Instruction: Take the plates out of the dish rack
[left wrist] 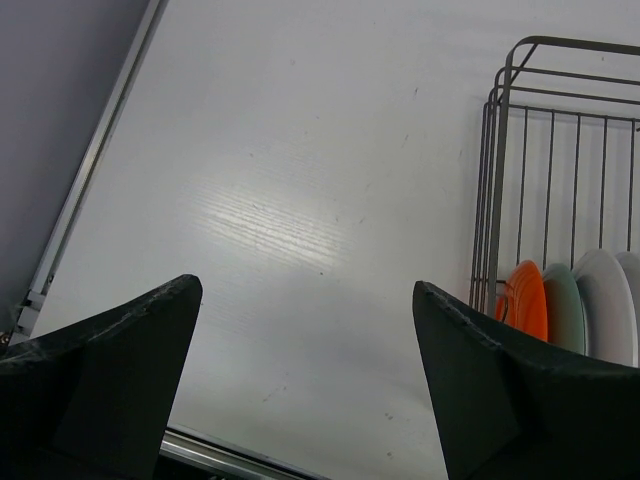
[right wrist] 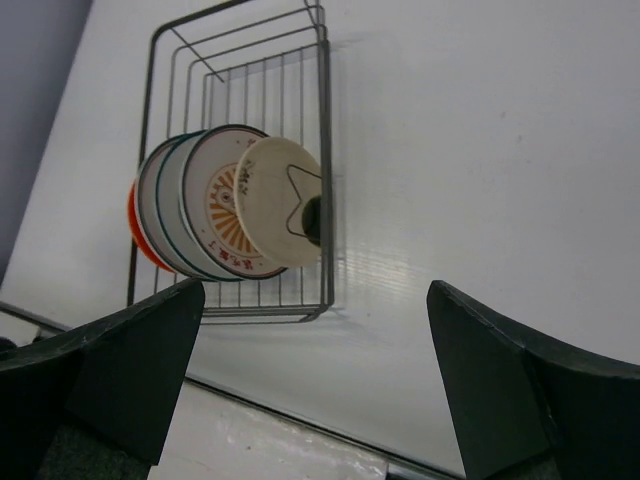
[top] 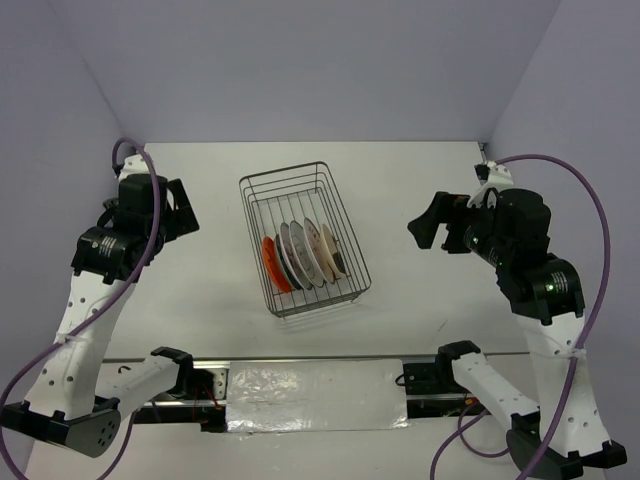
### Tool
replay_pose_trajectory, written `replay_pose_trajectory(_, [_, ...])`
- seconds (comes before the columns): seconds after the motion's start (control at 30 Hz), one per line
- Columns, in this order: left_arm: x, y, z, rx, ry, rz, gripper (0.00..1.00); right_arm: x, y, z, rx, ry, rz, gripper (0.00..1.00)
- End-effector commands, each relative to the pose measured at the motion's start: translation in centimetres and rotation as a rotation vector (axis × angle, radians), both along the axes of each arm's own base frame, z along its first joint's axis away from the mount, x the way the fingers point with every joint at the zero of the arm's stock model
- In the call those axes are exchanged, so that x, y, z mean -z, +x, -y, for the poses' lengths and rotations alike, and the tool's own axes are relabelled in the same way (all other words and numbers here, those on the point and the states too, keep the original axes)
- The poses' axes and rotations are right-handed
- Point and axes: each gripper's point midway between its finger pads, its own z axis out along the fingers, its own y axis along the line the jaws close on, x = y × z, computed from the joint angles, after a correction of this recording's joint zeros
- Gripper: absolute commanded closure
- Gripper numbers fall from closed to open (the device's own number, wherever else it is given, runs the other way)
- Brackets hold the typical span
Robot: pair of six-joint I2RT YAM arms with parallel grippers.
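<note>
Currently the dish rack (top: 288, 192) sits mid-desk (top: 420, 180), angled. Five plates (top: 305, 255) stand on edge in its near half, with the orange plate (top: 272, 266) leftmost. The left pincer (left wrist: 305, 287) hangs left of the rack with its jaws spread wide, holding nothing. The right pincer (right wrist: 315, 288) hangs to the right, likewise spread and empty. Both are well apart from the rack.

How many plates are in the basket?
5, all upright in a row at the dish rack's near end: orange plate, two pale plates, sunburst plate, small cream plate. Another could hide between.
</note>
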Motion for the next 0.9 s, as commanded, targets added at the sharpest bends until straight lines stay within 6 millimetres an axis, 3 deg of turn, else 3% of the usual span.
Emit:
replay_pose_trajectory(0.0, [-0.3, -0.2, -0.1, -0.021, -0.015, 0.014, 0.01, -2.9, 0.9, -2.8, -0.13, 0.101, 0.146, 0.0])
replay_pose_trajectory(0.1, [0.7, -0.4, 0.2, -0.019, -0.031, -0.014, 0.0, -3.8, 1.5, -6.8, -0.247, 0.171, 0.121, 0.0])
replay_pose_trajectory(0.13, [0.9, -0.6, 0.2, -0.022, -0.033, -0.022, 0.0, -2.5, 2.9, -8.6, -0.27, 0.152, 0.054, 0.0])
replay_pose_trajectory(0.17, [1.1, -0.7, 0.2, -0.023, -0.033, -0.028, 0.01, -3.6, 3.8, -9.4, -0.245, 0.112, 0.073, 0.0])
replay_pose_trajectory(0.2, [1.3, -0.8, 0.2, -0.019, -0.033, -0.037, 0.0, -1.4, 4.4, -13.2, -0.317, 0.058, -0.011, 0.01])
replay_pose_trajectory(0.23, [1.3, -0.8, 0.2, -0.018, -0.031, -0.037, 0.0, -0.7, 5.0, -14.5, -0.318, 0.02, -0.043, 0.02])
replay_pose_trajectory(0.27, [1.3, -0.9, 0.2, -0.016, -0.032, -0.041, 0.0, -1.5, 5.8, -14.8, -0.27, -0.022, -0.049, 0.04])
replay_pose_trajectory(0.3, [1.0, -0.9, 0.3, -0.013, -0.033, -0.039, 0.0, -0.9, 5.7, -16.6, -0.286, -0.063, -0.074, 0.07])
replay_pose_trajectory(0.33, [1.0, -1.1, 0.2, -0.013, -0.03, -0.047, 0.01, 2.1, 6.9, -18.2, -0.276, -0.148, -0.145, 0.17])
replay_pose_trajectory(0.37, [0.9, -1.1, 0.3, -0.008, -0.032, -0.045, 0.01, 1.6, 8.0, -18.7, -0.237, -0.194, -0.114, 0.23])
replay_pose_trajectory(0.5, [1.5, -1.6, 0.5, 0.018, -0.031, -0.072, 0.01, 4.6, 8.7, -23.6, -0.3, -0.288, -0.154, 0.51])
replay_pose_trajectory(0.67, [2.7, -2.4, 0.6, 0.036, -0.026, -0.114, 0.0, 7.2, 9.9, -23.7, -0.251, -0.37, -0.181, 0.52])
replay_pose_trajectory(0.87, [4.1, -2.8, 0.6, 0.051, -0.013, -0.157, 0.0, 11.6, 9.2, -23.3, -0.256, -0.425, -0.271, 0.52])
